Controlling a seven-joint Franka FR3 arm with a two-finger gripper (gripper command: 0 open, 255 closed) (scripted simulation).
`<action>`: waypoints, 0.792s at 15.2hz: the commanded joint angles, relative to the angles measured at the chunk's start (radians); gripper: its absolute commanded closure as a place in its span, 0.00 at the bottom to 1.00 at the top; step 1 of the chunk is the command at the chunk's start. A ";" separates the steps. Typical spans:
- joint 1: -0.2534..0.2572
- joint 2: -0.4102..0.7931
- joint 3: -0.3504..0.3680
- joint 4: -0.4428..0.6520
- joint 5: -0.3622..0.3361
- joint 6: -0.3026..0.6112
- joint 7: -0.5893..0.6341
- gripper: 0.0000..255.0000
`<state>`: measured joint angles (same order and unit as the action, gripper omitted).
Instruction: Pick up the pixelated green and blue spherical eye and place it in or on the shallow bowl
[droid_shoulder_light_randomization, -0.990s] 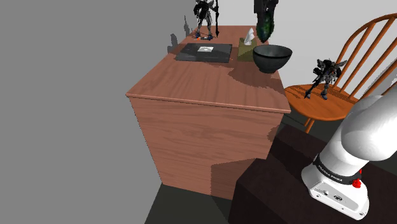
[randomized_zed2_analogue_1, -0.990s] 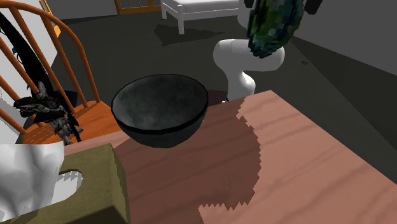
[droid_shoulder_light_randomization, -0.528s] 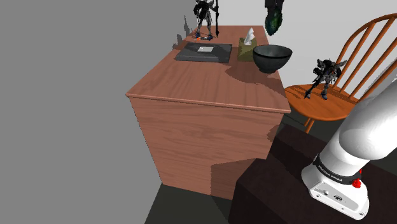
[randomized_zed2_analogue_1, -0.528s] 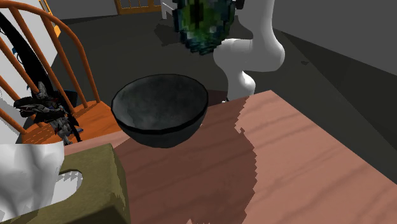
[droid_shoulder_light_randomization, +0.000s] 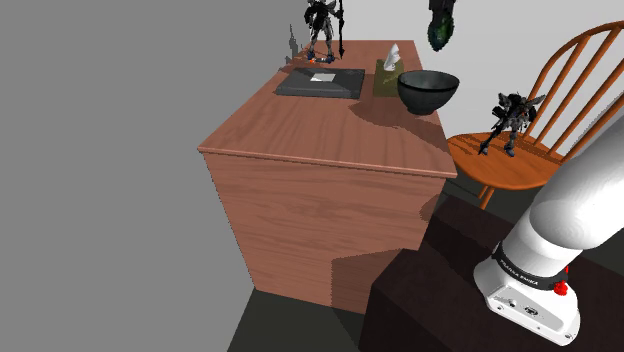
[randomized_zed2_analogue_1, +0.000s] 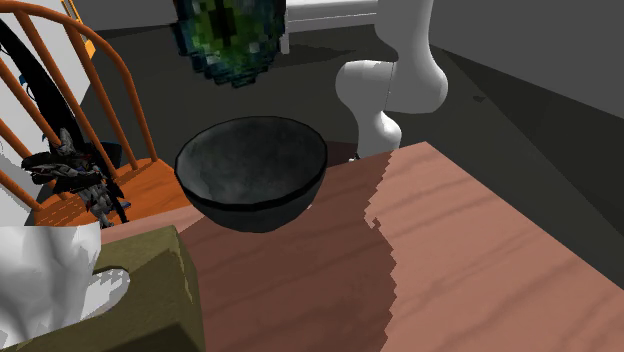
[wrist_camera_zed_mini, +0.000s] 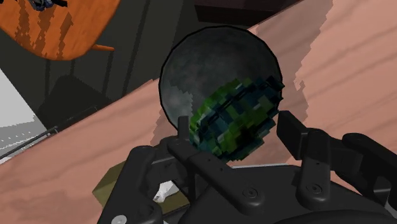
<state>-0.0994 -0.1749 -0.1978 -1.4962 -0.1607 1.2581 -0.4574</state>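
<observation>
Aloft, gripper (wrist_camera_zed_mini: 236, 132) clasping eye (randomized_zed2_analogue_1: 228, 35), above bowl (randomized_zed2_analogue_1: 252, 214)

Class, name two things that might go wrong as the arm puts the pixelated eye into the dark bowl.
1. The pixelated eye, clasped in the claw, hangs high above the dark bowl; released there, it may bounce out.
2. The bowl sits near the desk edge, so a stray eye might roll off.
</observation>
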 joint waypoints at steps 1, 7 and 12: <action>-0.001 -0.013 -0.001 -0.038 -0.002 0.026 0.002 1.00; -0.001 -0.054 0.000 -0.167 -0.006 0.113 0.018 1.00; -0.002 -0.080 0.000 -0.263 -0.009 0.183 0.029 1.00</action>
<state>-0.1015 -0.2479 -0.1991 -1.7365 -0.1693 1.4248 -0.4326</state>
